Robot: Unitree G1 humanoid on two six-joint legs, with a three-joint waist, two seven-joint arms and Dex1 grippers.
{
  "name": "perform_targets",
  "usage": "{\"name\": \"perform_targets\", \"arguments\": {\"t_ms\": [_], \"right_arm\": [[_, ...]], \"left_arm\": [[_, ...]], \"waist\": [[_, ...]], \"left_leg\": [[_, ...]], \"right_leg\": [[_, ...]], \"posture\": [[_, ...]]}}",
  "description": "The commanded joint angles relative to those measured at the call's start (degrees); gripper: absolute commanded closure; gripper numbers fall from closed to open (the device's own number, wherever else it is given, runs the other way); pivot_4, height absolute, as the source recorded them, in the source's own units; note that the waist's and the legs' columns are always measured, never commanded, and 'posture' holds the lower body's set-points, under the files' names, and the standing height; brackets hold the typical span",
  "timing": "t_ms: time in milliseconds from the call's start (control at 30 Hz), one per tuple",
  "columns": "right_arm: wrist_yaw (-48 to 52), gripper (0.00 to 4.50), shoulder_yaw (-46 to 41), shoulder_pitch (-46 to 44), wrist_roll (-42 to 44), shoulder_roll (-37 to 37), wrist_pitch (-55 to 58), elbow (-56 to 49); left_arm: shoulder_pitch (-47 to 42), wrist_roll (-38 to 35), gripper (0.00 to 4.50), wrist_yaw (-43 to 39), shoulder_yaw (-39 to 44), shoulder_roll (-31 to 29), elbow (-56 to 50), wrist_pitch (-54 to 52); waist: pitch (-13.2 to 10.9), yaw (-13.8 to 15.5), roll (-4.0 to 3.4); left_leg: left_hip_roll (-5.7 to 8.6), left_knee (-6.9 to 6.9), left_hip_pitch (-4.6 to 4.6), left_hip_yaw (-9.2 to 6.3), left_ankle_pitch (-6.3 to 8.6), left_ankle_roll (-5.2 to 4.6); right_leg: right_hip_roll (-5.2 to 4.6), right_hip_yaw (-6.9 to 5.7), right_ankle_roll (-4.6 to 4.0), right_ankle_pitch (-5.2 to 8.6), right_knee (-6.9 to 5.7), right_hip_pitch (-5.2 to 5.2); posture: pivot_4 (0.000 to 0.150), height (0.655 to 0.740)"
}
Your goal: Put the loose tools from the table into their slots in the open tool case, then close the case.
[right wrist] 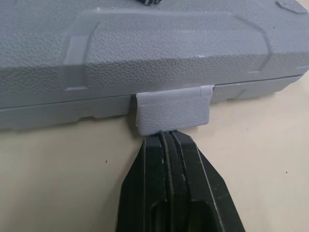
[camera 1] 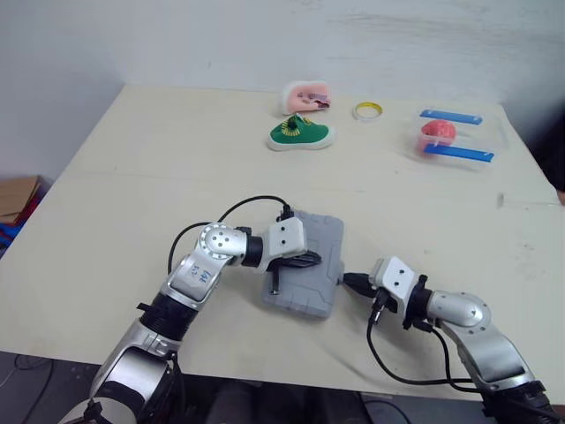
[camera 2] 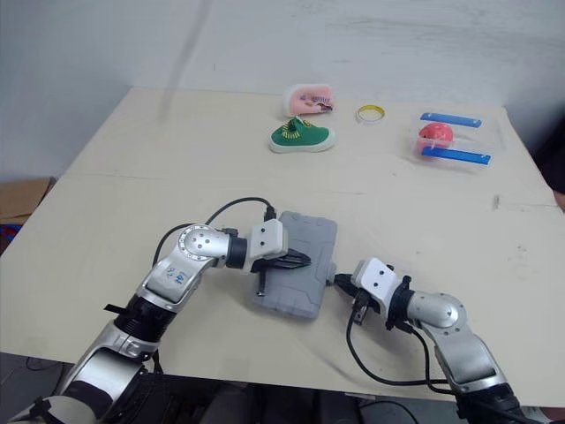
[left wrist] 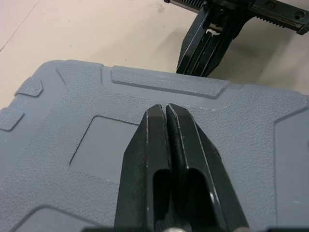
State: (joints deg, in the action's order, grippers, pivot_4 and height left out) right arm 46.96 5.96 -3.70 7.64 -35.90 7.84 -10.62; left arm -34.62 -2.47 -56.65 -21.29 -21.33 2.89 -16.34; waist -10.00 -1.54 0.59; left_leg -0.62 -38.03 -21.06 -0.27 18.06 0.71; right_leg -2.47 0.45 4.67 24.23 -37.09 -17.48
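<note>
The grey tool case (camera 1: 309,262) lies shut on the table near the front edge. My left gripper (camera 1: 311,260) rests on top of its lid, fingers shut together with nothing between them; the left wrist view has those fingertips (left wrist: 166,113) pressed on the textured lid (left wrist: 87,145). My right gripper (camera 1: 350,283) is at the case's right side, shut, its tips touching the grey latch tab (right wrist: 173,114) that hangs from the case's edge (right wrist: 145,58). The right gripper (left wrist: 208,41) also stands beyond the lid in the left wrist view.
At the table's back stand a green shoe (camera 1: 300,134), a pink object (camera 1: 306,95), a yellow tape ring (camera 1: 367,110) and a clear box (camera 1: 452,137) with blue strips and a red object. The table's front edge (camera 1: 265,367) runs just below the case.
</note>
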Motion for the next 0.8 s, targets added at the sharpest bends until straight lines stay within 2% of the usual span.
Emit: {"name": "perform_targets", "arguments": {"t_ms": [33,167,333,467,800], "right_arm": [[1.66,4.50,-1.62,-0.08,0.32,-3.16,2.08,-2.96],[4.24,4.50,-3.98,0.88,3.10,-6.62,3.69,-4.34],[4.28,4.50,-4.99,0.97,2.53,-8.14,3.66,-5.03],[4.30,4.50,-6.76,-0.26,5.23,-7.69,5.16,-6.77],[4.75,4.50,0.06,-4.50,2.62,-4.34,4.84,-4.19]], "left_arm": [[3.14,2.77,4.42,-0.24,-3.18,-1.41,4.47,-2.50],[3.32,2.92,4.42,-0.13,-3.33,-1.23,5.48,-1.95],[3.28,2.76,4.42,-0.21,-3.45,-0.85,5.80,-1.81],[3.36,2.77,4.42,-0.24,-3.48,-0.80,5.93,-1.79],[3.35,2.67,4.42,-0.61,-3.76,-0.63,6.00,-2.45]], "waist": [[0.01,0.07,-0.02],[0.03,0.23,-0.04],[0.07,0.20,-0.06],[0.08,0.19,-0.07],[0.08,0.21,-0.06]], "left_leg": [[0.00,0.00,0.00,0.00,0.00,0.00],[0.01,0.01,-0.02,-0.02,0.01,-0.01],[0.01,0.02,-0.01,-0.03,0.01,-0.02],[0.02,0.02,-0.02,-0.02,0.02,-0.03],[0.02,0.05,-0.03,-0.03,0.02,-0.03]], "right_leg": [[0.00,0.00,0.00,0.00,0.01,0.00],[-0.02,-0.03,0.00,0.00,0.08,0.03],[-0.02,-0.03,0.00,0.00,0.10,0.06],[-0.03,-0.03,0.00,0.00,0.12,0.06],[-0.04,-0.04,0.00,0.00,0.17,0.06]], "posture": [[0.150,0.7400],[0.150,0.7400],[0.150,0.7400],[0.150,0.7400],[0.150,0.7400]]}}
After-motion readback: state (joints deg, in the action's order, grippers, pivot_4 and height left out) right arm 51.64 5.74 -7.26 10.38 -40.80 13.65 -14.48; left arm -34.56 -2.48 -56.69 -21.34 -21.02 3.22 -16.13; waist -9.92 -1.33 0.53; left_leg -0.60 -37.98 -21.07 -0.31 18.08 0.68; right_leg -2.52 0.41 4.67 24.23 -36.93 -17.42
